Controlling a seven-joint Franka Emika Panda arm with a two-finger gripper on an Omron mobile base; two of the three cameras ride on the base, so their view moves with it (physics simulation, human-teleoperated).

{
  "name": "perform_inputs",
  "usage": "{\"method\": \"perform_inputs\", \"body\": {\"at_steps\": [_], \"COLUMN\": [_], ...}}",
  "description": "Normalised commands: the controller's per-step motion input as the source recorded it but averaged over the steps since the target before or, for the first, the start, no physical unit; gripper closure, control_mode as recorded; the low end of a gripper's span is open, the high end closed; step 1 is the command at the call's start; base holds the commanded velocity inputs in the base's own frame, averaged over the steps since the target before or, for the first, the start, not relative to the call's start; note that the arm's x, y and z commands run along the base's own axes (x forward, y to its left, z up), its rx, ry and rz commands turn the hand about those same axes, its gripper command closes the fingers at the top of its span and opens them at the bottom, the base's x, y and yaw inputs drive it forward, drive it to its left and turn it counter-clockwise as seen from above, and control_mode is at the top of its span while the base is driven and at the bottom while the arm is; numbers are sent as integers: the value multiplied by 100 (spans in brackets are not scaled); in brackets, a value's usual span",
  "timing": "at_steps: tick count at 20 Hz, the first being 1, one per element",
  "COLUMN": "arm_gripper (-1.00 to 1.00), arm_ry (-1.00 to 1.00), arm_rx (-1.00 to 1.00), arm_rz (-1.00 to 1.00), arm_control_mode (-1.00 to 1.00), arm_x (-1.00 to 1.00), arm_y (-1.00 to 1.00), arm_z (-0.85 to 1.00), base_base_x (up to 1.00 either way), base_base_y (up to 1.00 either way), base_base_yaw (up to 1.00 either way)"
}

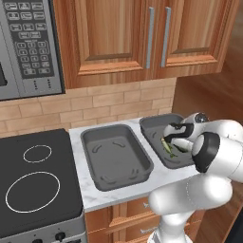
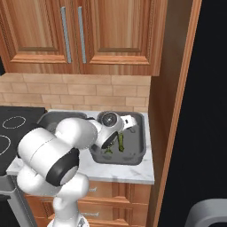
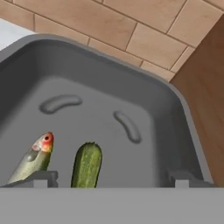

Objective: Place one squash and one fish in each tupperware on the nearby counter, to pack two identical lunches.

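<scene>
Over the right-hand tupperware (image 1: pixel 153 124) the tool (image 3: pixel 111 178) hangs with its tips spread and nothing between them; a greenish fish (image 3: pixel 34 159) and a squash (image 3: pixel 86 165) lie side by side on this tray's floor. Best, I judge, to lift straight up clear of the rim, leaving both undisturbed, since the left tupperware (image 1: pixel 116 155) on the surface (image 1: pixel 78 137) holds nothing yet

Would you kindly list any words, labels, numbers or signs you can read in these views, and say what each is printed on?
Microwave keypad: rows of small buttons with markings, all too small and blurred to read.
Stove knobs: no legible markings.
Tupperware, squash, fish: no text.
</scene>
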Motion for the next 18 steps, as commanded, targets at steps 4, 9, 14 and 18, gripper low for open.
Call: {"method": "perform_inputs", "body": {"at_steps": [4,9,14,18], "arm_gripper": [-100,-100,-100,-100], "arm_ry": [0,0,4,10], "arm_rx": [0,0,14,43], "arm_rz": [-6,-11,-16,-16], "arm_control_mode": [-100,-100,-100,-100], "arm_x": [-66,-74,-60,-89], "arm_y": [0,5,0,3], "arm_z": [40,84,100,100], "base_base_x": [0,0,0,0], "base_base_y": [0,0,0,0], "base_base_yaw": [0,0,0,0]}}
